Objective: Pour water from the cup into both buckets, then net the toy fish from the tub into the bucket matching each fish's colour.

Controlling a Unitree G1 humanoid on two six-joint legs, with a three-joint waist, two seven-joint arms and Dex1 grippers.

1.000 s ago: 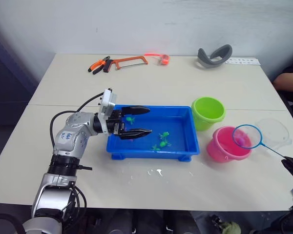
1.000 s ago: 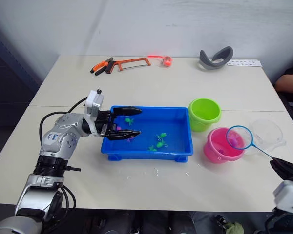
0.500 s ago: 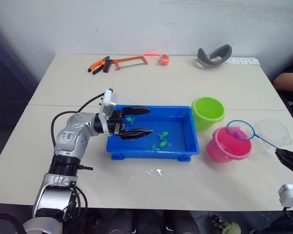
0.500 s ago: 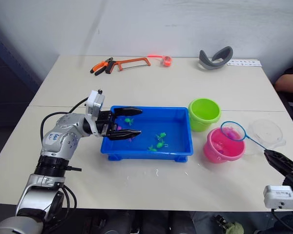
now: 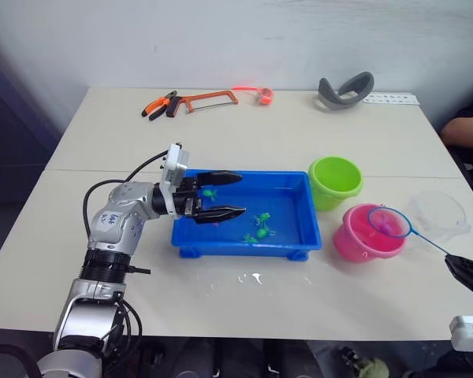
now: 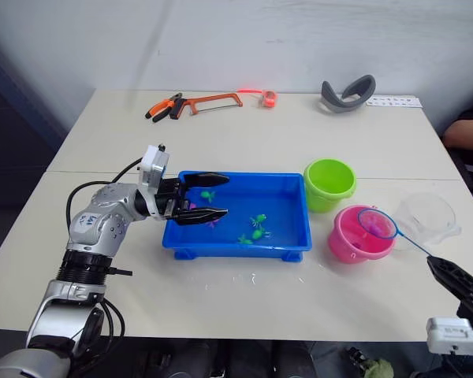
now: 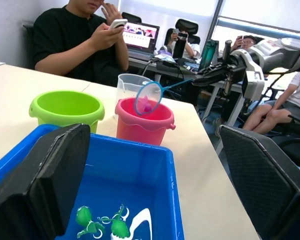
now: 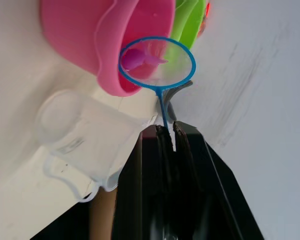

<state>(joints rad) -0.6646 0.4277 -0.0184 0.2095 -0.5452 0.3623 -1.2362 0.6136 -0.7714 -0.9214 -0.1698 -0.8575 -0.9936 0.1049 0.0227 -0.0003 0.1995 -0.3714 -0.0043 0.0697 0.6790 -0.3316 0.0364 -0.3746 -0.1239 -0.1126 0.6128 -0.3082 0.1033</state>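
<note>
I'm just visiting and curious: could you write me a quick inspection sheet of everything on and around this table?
Surface: pale table, small white splashes near the tub.
Job's things: blue tub with green fish; green bucket; pink bucket; clear cup; net holding a pink fish over the pink bucket.
Clutter: hacksaw, pliers, grey headband.
Hands: left hand open over the tub; right hand shut on the net's handle.
Cables: black cable on left arm.
Surroundings: people seated at desks.

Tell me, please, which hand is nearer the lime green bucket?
Left. The left hand hovers over the tub beside the green bucket; the right hand sits beyond the pink bucket.
</note>
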